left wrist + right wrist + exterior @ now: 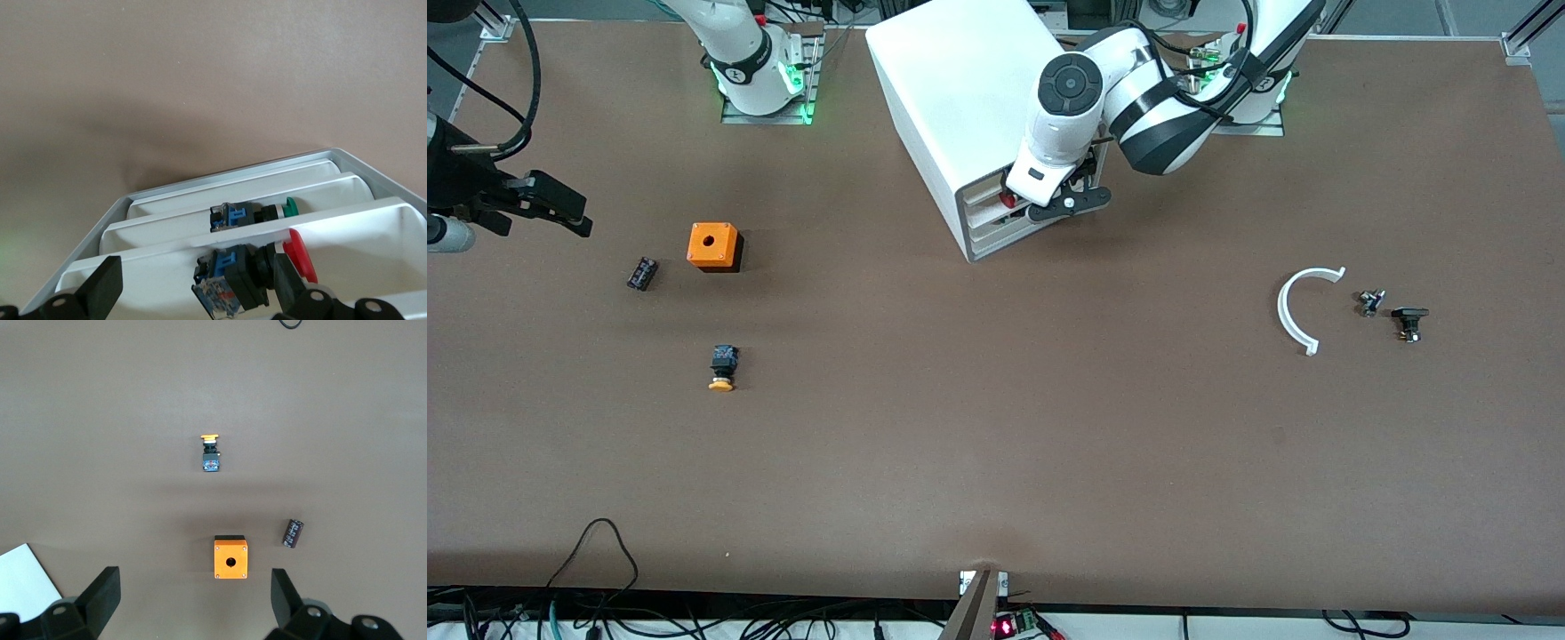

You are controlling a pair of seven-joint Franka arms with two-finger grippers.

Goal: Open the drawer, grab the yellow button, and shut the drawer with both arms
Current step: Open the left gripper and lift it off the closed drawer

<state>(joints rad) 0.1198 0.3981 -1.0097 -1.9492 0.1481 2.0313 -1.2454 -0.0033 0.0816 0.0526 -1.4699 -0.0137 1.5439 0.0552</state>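
Seen from the front: brown table (pixel 996 462), with white cabinet (pixel 960 98) at 12 o'clock. At its drawer front, left gripper (pixel 193 283), released, fingers (pixel 100 287) spread wide above a drawer (pixel 373 227) holding a red-capped button (pixel 300 257). Over the table's 9 o'clock edge, right gripper (pixel 193 600), likewise released and holding nothing. White arc (pixel 1303 307) at 3 o'clock. Orange box (pixel 712 244) at 10 o'clock. Straight down from the box at 6 o'clock, orange-capped button (pixel 722 367), lying on its side on the table, well apart from both grippers. Near the box at 8 o'clock, small dark cylinder (pixel 641 273).
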